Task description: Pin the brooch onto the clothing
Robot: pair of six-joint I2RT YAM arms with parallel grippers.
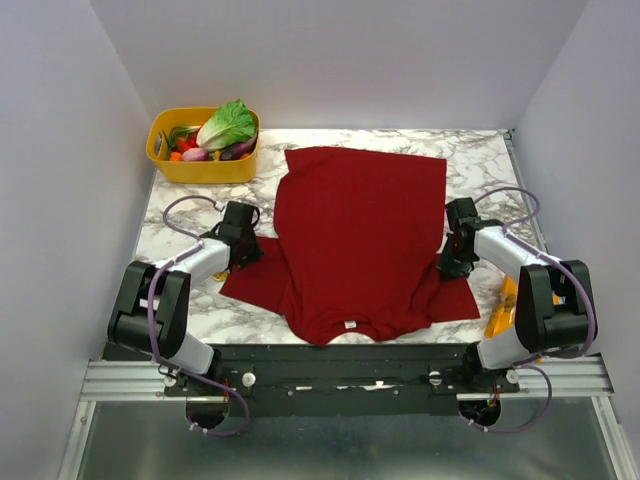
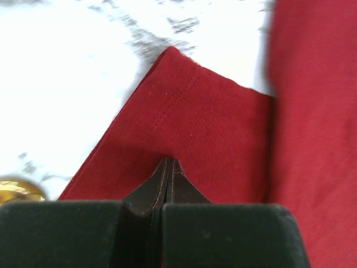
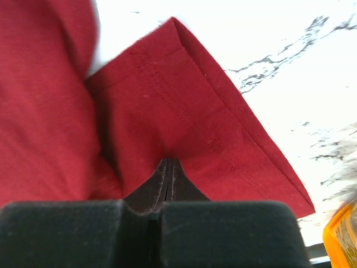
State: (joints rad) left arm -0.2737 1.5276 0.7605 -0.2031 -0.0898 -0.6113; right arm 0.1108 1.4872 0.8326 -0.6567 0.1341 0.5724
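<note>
Left gripper [image 2: 169,166]: jaws closed, tips on a T-shirt [image 1: 360,240] sleeve just ahead; cloth pinch indiscernible. Right gripper [image 3: 169,166]: likewise, opposite sleeve. Brooch [image 2: 17,191]: near, beside left gripper, off the cloth.

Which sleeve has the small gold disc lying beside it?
The sleeve on the robot's left: the gold disc lies on the marble beside its edge. The right sleeve has an orange bag nearby instead.
</note>
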